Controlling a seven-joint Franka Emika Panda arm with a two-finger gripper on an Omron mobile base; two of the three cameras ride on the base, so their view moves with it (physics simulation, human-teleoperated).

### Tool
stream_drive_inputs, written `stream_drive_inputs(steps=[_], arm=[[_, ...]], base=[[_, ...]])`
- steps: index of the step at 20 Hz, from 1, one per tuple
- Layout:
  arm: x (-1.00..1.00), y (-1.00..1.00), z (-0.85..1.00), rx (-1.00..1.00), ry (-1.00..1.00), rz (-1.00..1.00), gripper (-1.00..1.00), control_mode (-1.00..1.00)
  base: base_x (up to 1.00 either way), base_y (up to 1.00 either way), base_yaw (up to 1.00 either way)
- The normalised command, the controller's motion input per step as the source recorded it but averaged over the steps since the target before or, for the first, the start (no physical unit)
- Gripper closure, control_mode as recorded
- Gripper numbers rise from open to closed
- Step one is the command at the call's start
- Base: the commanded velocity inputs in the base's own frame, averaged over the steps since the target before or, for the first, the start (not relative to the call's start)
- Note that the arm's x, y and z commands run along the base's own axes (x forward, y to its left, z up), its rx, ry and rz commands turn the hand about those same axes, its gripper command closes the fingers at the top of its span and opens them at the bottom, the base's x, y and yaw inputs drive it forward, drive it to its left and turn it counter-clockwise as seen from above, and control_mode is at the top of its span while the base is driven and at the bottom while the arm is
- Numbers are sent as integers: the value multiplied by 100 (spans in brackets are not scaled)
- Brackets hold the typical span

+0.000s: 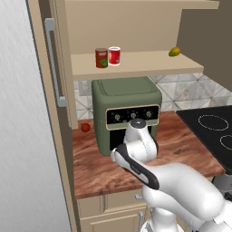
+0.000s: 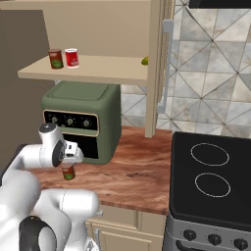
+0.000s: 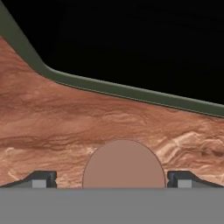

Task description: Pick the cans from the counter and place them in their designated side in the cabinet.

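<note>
1. State: my gripper (image 3: 112, 180) is fully open, one fingertip on each side of a can (image 3: 124, 165) on the counter (image 3: 65, 127). Nothing is held. In the hand view I look straight down on the can's round top, off-centre between the fingertips, nearer the right one.

2. Location: in the right base view this can (image 2: 68, 172) stands on the counter (image 2: 137, 171) just in front of the green oven (image 2: 81, 120), directly under my hand. Two more cans, a red can (image 2: 72, 58) and a brown-red can (image 2: 55, 59), already stand side by side on the shelf (image 2: 98, 73) of the cabinet (image 2: 154, 63).

3. Step in hand, as I judge it: grasp the counter can.

4. Get the can centred between the fingers. It sits slightly nearer one fingertip, so correct sideways before closing.

5. How far the fingers reach down the can's side is hidden. Descend until they span the wall, not the rim.

6. Close evenly. An off-centre squeeze may tip the can or push it against the oven.

7. Lift straight up. The oven front is close, so clear it before swinging toward the shelf.

8. A small red fruit (image 1: 85, 128) lies beside the oven. Leave it.
</note>
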Motion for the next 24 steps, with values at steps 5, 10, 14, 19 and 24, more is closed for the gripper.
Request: stream_drive_inputs(steps=[5,10,14,19,24], arm=[[7,-8,-32,0,0,1,-100,-100],[6,-12,-31,0,0,1,-100,-100],[2,-11,-34,0,1,1,-100,-100],[0,-1,-42,0,4,1,100,-100],[0,-5,-25,0,1,0,100,-100]], base=[[0,0,0],[0,0,0],[0,0,0],[0,0,0],[0,0,0]])
